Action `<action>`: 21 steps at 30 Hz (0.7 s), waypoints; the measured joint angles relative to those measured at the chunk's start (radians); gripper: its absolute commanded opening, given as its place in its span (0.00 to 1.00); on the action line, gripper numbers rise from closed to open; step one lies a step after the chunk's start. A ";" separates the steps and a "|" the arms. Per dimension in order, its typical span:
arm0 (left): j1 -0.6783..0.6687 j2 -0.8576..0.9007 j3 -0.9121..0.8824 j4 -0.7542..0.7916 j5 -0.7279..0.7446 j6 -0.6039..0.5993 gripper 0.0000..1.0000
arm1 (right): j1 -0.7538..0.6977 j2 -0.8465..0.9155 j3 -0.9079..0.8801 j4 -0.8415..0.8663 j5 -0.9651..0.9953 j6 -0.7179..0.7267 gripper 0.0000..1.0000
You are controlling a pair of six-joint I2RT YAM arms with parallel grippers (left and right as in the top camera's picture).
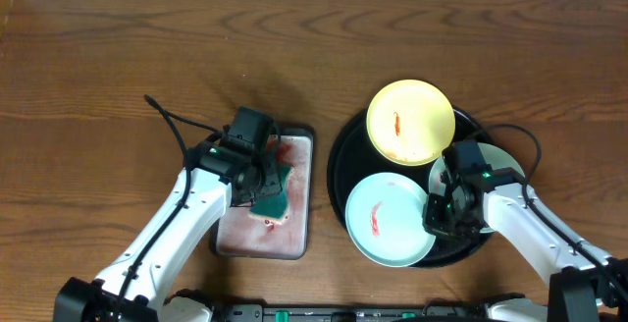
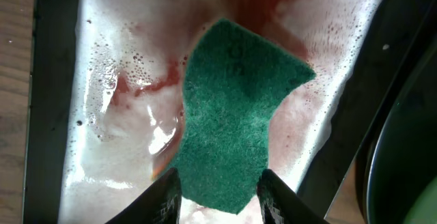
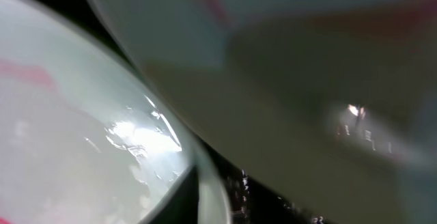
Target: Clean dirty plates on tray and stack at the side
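Three plates lie on the black tray (image 1: 339, 165): a pale yellow plate (image 1: 410, 121) with a red smear at the back, a mint plate (image 1: 388, 219) with a red smear at the front, and a second mint plate (image 1: 505, 155) at the right, partly hidden by my right arm. My right gripper (image 1: 439, 214) is at the front mint plate's right rim. In the right wrist view (image 3: 205, 197) one finger lies against that rim (image 3: 82, 149); the other finger is hidden. My left gripper (image 1: 263, 187) (image 2: 220, 193) is part open above the teal sponge (image 2: 239, 128).
The sponge (image 1: 273, 202) lies in the grey rectangular tray (image 1: 294, 243), which holds suds and red-tinted water (image 2: 102, 149). The black tray's rim stands just right of the grey tray. Bare wood tabletop (image 1: 98, 86) spreads left and behind.
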 measured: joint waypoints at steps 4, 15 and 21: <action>0.000 0.000 0.000 -0.002 0.000 0.000 0.39 | 0.000 0.001 0.003 0.071 -0.030 0.010 0.01; 0.000 0.000 0.000 -0.002 0.000 0.000 0.40 | 0.001 0.008 0.003 0.194 -0.005 0.051 0.01; -0.001 0.000 -0.003 0.015 0.000 0.002 0.50 | 0.001 0.008 0.003 0.198 -0.004 0.047 0.01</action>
